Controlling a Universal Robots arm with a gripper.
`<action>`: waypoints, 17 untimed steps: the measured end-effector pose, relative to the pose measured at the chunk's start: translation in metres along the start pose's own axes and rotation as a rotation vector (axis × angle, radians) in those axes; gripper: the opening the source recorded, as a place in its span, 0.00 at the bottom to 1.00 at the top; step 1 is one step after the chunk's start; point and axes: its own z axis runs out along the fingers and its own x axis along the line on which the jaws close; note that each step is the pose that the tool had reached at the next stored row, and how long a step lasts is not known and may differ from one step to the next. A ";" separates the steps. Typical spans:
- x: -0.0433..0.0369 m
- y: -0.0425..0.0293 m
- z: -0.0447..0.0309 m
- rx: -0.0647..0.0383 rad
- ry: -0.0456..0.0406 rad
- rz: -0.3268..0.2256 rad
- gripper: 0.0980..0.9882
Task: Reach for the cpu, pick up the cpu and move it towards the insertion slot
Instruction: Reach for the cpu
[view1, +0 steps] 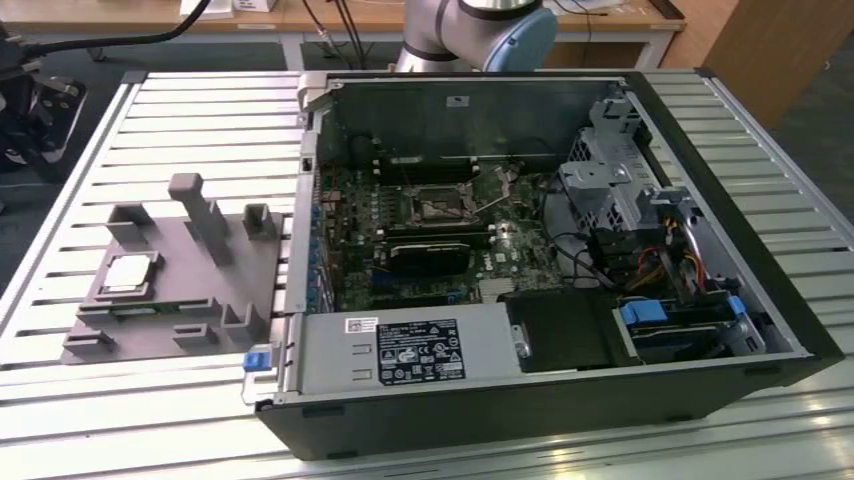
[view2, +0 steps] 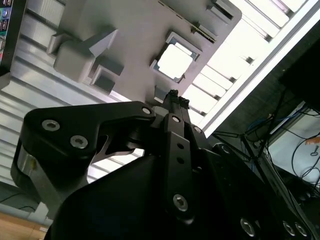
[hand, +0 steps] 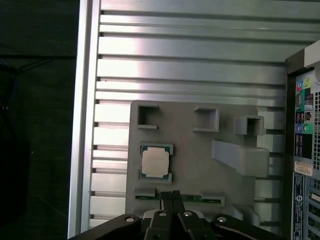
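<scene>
We are looking at a silvery, ribbed metal table (view1: 147, 420) whose slats are running across the exterior view. Two things are lying directly on it. A grey plastic fixture with upright blocks and recesses (view1: 200, 285) is sitting toward the exterior view's left. A black, opened computer case (view1: 534, 415) is lying on its side just beside the fixture, toward the right.

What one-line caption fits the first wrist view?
Shut, empty gripper near the grey fixture, where the cpu sits in its square recess.
</scene>
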 end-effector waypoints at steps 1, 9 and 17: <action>0.0002 -0.0001 0.0013 0.000 0.0000 0.000 0.01; 0.0011 -0.0034 0.0131 -0.008 -0.0002 0.000 0.22; 0.0026 -0.0042 0.0276 -0.008 -0.0002 0.000 0.54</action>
